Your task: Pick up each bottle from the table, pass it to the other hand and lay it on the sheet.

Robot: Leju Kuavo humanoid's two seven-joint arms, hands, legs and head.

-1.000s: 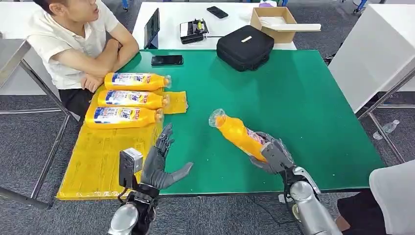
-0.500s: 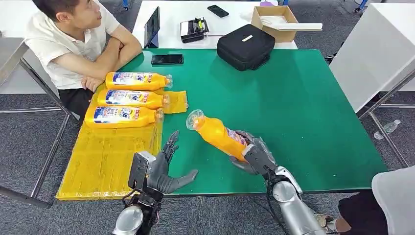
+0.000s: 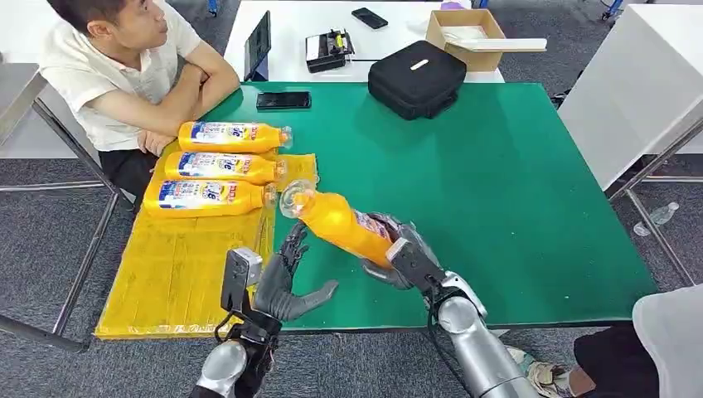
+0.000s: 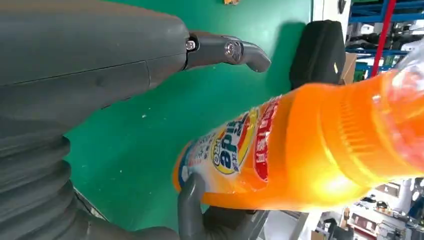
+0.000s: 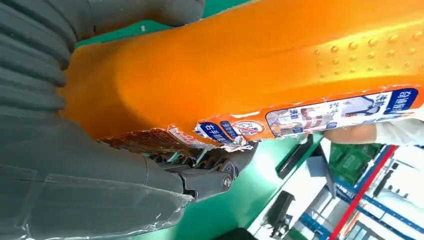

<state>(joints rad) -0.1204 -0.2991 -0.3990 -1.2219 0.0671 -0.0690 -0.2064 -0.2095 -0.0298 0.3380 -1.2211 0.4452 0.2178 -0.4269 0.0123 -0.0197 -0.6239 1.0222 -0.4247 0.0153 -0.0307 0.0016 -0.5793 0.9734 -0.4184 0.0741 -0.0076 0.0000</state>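
Above the green table [image 3: 497, 166], near its front edge: orange bottle [image 3: 336, 222] gripped at its base by right hand [image 3: 402, 259], fingers wrapped round it, cap end tilted left over left hand [image 3: 282, 282], fingers spread, holding nothing. Could slip or swing aside if released before a firm grasp. Seen close in the right wrist view: torn label [image 5: 165, 140] under the fingers; in the head view, three bottles [image 3: 215, 166] lying on yellow sheet [image 3: 174, 274] seen from above.

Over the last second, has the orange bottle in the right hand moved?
Yes. The orange bottle, held by the right hand, has travelled left across the green table toward the yellow sheet and the left hand.
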